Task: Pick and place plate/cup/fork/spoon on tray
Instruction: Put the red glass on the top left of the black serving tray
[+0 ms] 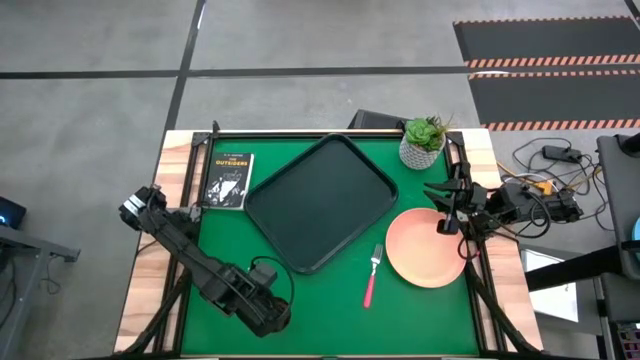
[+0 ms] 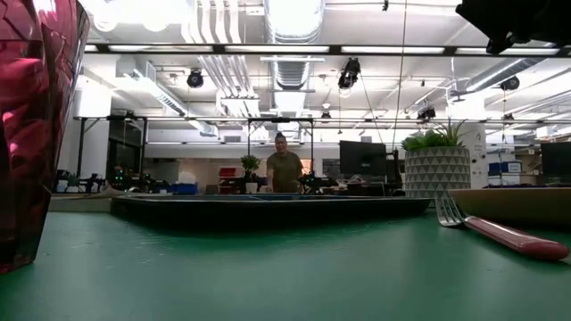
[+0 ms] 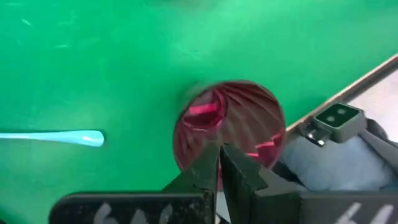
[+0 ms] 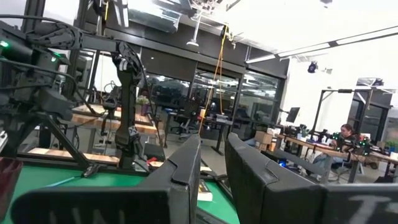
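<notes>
The maroon cup (image 3: 242,121) stands on the green table near its front edge, close to the low camera (image 2: 27,134). My left gripper (image 3: 221,163) is shut and points down over the cup; in the high view (image 1: 268,312) it hides the cup. The spoon's light blue handle (image 3: 56,137) lies on the table beside the cup. My right gripper (image 4: 212,168) is open and empty, raised above the far right edge of the peach-pink plate (image 1: 425,250). The pink-handled fork (image 1: 372,276) lies between the plate and the black tray (image 1: 320,200). My left gripper's shut fingers (image 3: 205,168) point down over the cup's rim (image 3: 186,155) on the side nearest the wrist. The fingers hide that part of the rim, so I cannot tell whether they touch it. The cup stands with its base on the table.
A white pot with a green plant (image 1: 422,145) stands at the far right, close to my right arm. A small black book (image 1: 230,180) lies left of the tray. A person (image 2: 284,169) stands in the room beyond the table. Bare green table lies in front of the tray.
</notes>
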### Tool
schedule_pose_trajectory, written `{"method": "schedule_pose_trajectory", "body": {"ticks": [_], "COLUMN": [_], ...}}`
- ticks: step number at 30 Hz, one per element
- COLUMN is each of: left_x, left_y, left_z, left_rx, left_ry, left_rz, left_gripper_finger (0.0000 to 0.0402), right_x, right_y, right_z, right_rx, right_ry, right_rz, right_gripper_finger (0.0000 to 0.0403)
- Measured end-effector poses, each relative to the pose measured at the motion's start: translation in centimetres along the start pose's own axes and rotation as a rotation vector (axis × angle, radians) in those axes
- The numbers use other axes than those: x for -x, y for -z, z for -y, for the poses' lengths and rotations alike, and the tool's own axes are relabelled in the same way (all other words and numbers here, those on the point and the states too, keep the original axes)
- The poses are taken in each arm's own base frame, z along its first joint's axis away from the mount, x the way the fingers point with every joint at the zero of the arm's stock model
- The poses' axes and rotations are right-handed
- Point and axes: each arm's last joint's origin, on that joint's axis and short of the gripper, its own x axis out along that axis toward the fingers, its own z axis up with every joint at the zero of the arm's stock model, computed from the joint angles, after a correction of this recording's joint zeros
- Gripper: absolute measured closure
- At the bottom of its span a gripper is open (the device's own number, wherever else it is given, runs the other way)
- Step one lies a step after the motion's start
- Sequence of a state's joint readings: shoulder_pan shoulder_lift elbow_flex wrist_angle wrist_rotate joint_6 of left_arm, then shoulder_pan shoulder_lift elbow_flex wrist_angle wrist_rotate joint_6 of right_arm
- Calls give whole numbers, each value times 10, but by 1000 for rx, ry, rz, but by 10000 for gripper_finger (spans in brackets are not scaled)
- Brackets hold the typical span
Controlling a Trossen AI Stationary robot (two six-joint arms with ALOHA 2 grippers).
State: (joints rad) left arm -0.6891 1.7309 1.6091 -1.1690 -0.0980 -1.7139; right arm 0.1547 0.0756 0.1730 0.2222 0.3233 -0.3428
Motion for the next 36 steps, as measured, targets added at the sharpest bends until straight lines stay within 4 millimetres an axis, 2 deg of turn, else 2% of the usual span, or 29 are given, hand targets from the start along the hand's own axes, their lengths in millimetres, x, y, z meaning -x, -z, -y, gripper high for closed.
{"method": "schedule_pose_trajectory", "body": {"ticks": [9,15,18,28,31,36], "left_x": [-7,-18,-20,-23,-28,-38], "left_y": [0,2,2,2,3,3], "left_z": [-3,-7,-8,-8,-10,-18], "left_rx": [-25,-32,-35,-50,-55,-59], "left_ry": [-16,-34,-43,-52,-69,-115], "left_rz": [15,-33,-40,-37,-33,-28], "left_gripper_finger": [401,398,378,271,259,263], "right_x": [0,0,0,0,0,0], "right_y": [0,0,0,0,0,0], "right_z": [0,0,0,0,0,0], "right_rx": [-1,-1,-1,-1,-1,-1], "right_ry": [0,0,0,0,0,0], "right_rz": [0,0,0,0,-1,-1], "right_gripper_finger": [339,339,339,339,339,339]}}
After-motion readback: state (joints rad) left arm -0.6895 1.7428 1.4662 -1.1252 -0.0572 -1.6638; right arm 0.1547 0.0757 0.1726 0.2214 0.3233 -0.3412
